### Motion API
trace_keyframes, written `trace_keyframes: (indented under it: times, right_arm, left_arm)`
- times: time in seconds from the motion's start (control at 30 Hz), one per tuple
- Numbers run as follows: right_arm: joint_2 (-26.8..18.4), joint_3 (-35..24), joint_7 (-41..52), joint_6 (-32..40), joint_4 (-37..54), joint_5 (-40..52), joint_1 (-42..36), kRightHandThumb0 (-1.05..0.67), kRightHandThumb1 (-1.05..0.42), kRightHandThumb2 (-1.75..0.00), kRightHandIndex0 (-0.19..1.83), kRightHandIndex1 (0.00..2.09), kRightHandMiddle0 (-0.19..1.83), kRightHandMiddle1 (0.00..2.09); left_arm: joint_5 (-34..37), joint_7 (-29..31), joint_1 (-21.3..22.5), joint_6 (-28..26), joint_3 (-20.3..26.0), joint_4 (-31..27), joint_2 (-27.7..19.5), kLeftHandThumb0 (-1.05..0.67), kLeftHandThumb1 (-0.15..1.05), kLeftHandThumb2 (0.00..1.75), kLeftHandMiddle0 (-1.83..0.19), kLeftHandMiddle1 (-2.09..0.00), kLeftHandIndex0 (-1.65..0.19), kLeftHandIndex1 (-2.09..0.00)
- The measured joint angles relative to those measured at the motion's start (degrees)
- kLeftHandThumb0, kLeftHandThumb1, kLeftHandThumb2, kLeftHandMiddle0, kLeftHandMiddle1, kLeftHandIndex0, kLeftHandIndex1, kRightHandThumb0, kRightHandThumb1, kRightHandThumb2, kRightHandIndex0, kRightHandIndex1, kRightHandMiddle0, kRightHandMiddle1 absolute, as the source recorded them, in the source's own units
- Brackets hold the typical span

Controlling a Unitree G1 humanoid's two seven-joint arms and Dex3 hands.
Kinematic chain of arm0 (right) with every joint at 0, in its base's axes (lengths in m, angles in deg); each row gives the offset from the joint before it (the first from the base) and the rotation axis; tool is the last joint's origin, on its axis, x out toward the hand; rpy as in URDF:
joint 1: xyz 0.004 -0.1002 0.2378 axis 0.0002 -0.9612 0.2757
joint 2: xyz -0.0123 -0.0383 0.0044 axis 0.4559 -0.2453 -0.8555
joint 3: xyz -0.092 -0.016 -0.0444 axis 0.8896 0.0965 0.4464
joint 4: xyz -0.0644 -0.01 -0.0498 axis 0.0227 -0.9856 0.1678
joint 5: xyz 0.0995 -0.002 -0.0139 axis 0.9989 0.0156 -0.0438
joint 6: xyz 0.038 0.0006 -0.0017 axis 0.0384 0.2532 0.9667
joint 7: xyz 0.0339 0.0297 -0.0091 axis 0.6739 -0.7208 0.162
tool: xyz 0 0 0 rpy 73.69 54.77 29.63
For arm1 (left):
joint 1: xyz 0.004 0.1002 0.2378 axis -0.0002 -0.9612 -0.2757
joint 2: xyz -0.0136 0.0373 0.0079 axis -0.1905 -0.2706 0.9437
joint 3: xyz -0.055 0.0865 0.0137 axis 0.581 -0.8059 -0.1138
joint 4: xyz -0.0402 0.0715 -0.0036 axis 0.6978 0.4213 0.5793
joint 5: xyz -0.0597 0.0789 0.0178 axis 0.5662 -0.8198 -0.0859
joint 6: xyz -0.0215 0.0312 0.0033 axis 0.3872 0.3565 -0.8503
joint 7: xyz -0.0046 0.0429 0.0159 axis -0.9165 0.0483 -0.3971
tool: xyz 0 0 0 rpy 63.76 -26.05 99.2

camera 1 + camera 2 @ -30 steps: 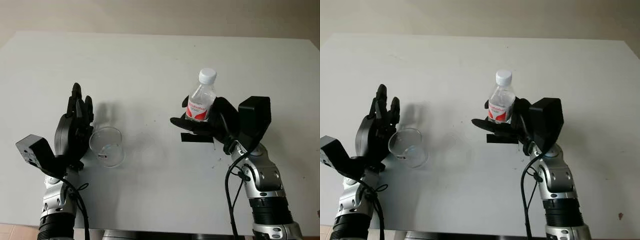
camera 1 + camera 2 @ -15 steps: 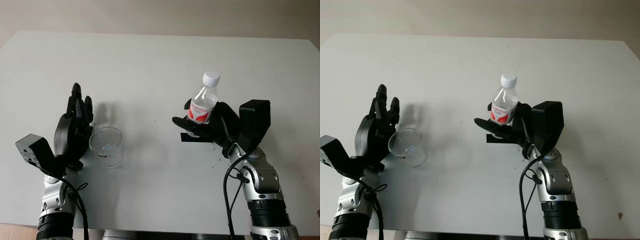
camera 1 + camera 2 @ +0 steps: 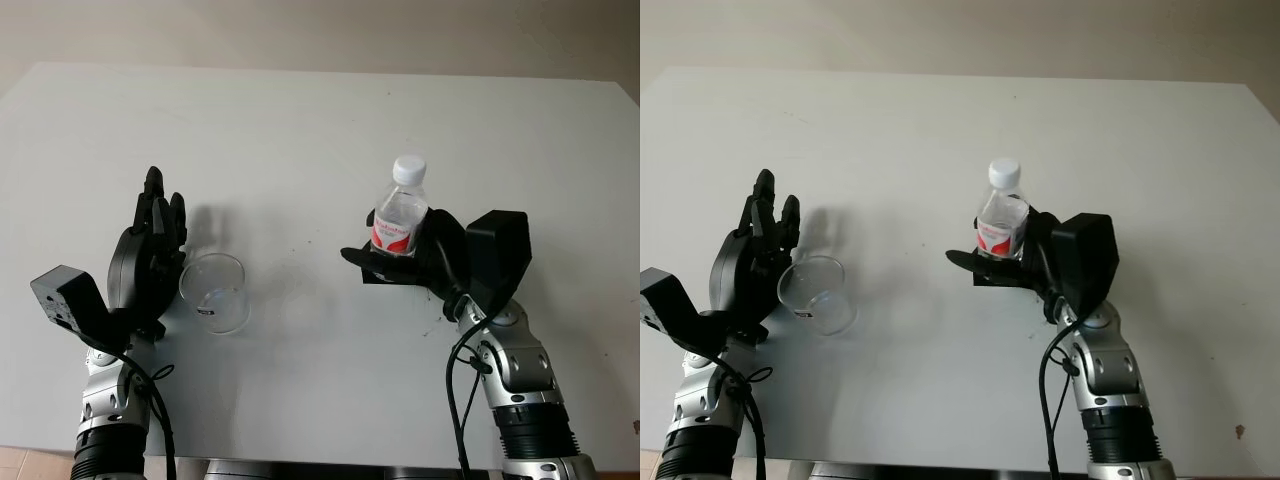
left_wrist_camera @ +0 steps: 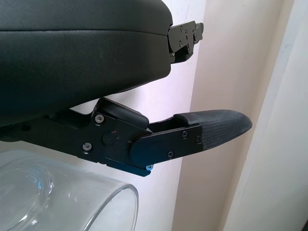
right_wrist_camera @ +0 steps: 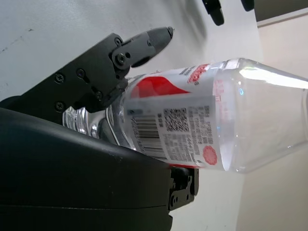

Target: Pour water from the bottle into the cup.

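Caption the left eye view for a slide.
Right hand grips a capped, upright bottle above the table; open left hand waits beside the cup.

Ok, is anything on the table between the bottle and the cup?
Nothing visible: bare table lies between the bottle, held in the right hand, and the cup beside the open left hand.

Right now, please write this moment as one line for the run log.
right hand: shut on bottle, upright, cap on | left hand: open, beside cup | cup: standing on table | pour: over
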Motion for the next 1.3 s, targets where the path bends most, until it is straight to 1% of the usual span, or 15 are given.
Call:
trace_keyframes:
  times: [0.1, 0.13, 0.2, 0.3, 0.33, 0.4, 0.43, 0.47, 0.53, 0.63, 0.83, 0.87, 0.97, 1.13, 1.3]
  right_arm:
    - [0.0, 0.7, -0.7, -1.8, -0.3, -1.6, -0.4, -0.4, -1.04, -0.08, 0.16, 2.09, 0.07, 2.09]
    - [0.1, 0.8, -0.9, -2.3, -0.4, -1.7, -0.7, -0.43, -1.02, -0.06, 0.04, 2.01, 0.01, 2.07]
    - [0.4, 0.9, -1.0, -3.1, -0.7, -1.6, -1.1, -0.47, -1.0, -0.05, -0.07, 1.87, -0.07, 1.98]
    - [0.7, 0.9, -0.9, -4.6, -1.3, -1.2, -1.9, -0.54, -0.97, -0.05, -0.13, 1.43, -0.16, 1.62]
    - [0.8, 0.9, -0.9, -5.1, -1.4, -1.2, -2.2, -0.56, -0.97, -0.05, -0.14, 1.19, -0.18, 1.39]
    - [0.8, 1.0, -1.0, -6.6, -1.9, -1.4, -2.9, -0.59, -0.96, -0.05, -0.08, 0.82, -0.15, 1.06]
    - [0.9, 1.1, -1.0, -7.6, -2.4, -1.5, -3.2, -0.61, -0.96, -0.05, -0.02, 0.54, -0.12, 0.83]
    - [1.0, 1.1, -1.0, -8.8, -3.0, -1.6, -3.4, -0.63, -0.96, -0.05, 0.02, 0.37, -0.1, 0.69]
    - [1.3, 0.9, -1.2, -10.8, -4.4, -1.5, -3.7, -0.65, -0.95, -0.05, 0.04, 0.17, -0.08, 0.49]
    - [2.1, 0.4, -1.8, -13.7, -6.7, -1.2, -3.9, -0.66, -0.94, -0.05, 0.01, 0.09, -0.09, 0.4]
    - [3.8, -0.4, -2.8, -17.8, -10.0, -0.9, -4.1, -0.68, -0.93, -0.05, -0.14, 0.02, -0.17, 0.25]
    - [3.9, -0.4, -2.7, -18.7, -10.4, -0.9, -4.2, -0.72, -0.93, -0.05, -0.17, 0.01, -0.18, 0.16]
    - [3.9, -0.5, -2.9, -23.2, -12.2, -1.5, -4.6, -0.83, -0.93, -0.06, -0.19, 0.0, -0.19, 0.02]
    - [3.5, -0.5, -5.2, -32.9, -16.0, -4.5, -5.2, -0.94, -0.94, -0.06, -0.19, 0.0, -0.19, 0.0]
    - [3.5, -0.8, -8.5, -36.8, -15.1, -6.3, -6.6, -0.98, -0.97, -0.06, -0.19, 0.0, -0.19, 0.0]
  left_arm:
    - [0.1, 0.2, -0.1, -0.2, 0.2, 0.0, 0.0, -0.84, 1.05, 0.63, 0.15, -0.06, 0.19, -0.01]
    - [0.1, 0.3, -0.1, -0.2, 0.2, -0.1, -0.2, -0.84, 1.05, 0.63, 0.16, -0.05, 0.19, -0.01]
    - [0.2, 0.6, -0.3, -0.4, 0.3, 0.0, -0.5, -0.84, 1.05, 0.62, 0.16, -0.05, 0.19, -0.01]
    - [0.3, 0.7, -0.5, -0.6, 0.5, 0.0, -0.7, -0.84, 1.05, 0.62, 0.16, -0.05, 0.19, -0.01]
    - [0.3, 0.8, -0.6, -0.7, 0.5, 0.0, -0.8, -0.84, 1.05, 0.62, 0.15, -0.06, 0.19, -0.01]
    - [0.5, 0.8, -0.7, -0.8, 0.6, 0.0, -0.9, -0.84, 1.05, 0.62, 0.15, -0.06, 0.19, -0.01]
    - [0.5, 0.9, -0.8, -0.8, 0.7, 0.0, -0.9, -0.84, 1.05, 0.62, 0.15, -0.06, 0.19, -0.01]
    - [0.5, 0.9, -0.8, -0.8, 0.7, 0.1, -0.9, -0.84, 1.05, 0.62, 0.15, -0.06, 0.19, -0.02]
    - [0.5, 1.0, -0.9, -0.8, 0.7, 0.3, -0.9, -0.84, 1.05, 0.62, 0.15, -0.06, 0.19, -0.02]
    - [0.5, 1.1, -0.9, -0.8, 0.8, 0.7, -1.0, -0.84, 1.05, 0.61, 0.15, -0.05, 0.19, -0.02]
    - [0.5, 1.4, -0.9, -0.8, 1.1, 1.0, -1.1, -0.84, 1.05, 0.61, 0.15, -0.06, 0.18, -0.01]
    - [0.5, 1.4, -0.9, -0.8, 1.1, 1.0, -1.1, -0.84, 1.05, 0.61, 0.15, -0.05, 0.18, -0.01]
    - [0.5, 1.5, -0.8, -0.8, 1.2, 1.0, -1.1, -0.84, 1.05, 0.61, 0.15, -0.05, 0.18, -0.02]
    - [0.5, 1.1, -0.8, -0.8, 1.2, 1.0, -1.1, -0.84, 1.05, 0.62, 0.15, -0.05, 0.19, -0.02]
    - [0.5, 1.0, -0.8, -0.7, 1.1, 1.0, -1.1, -0.84, 1.05, 0.62, 0.15, -0.05, 0.19, -0.02]
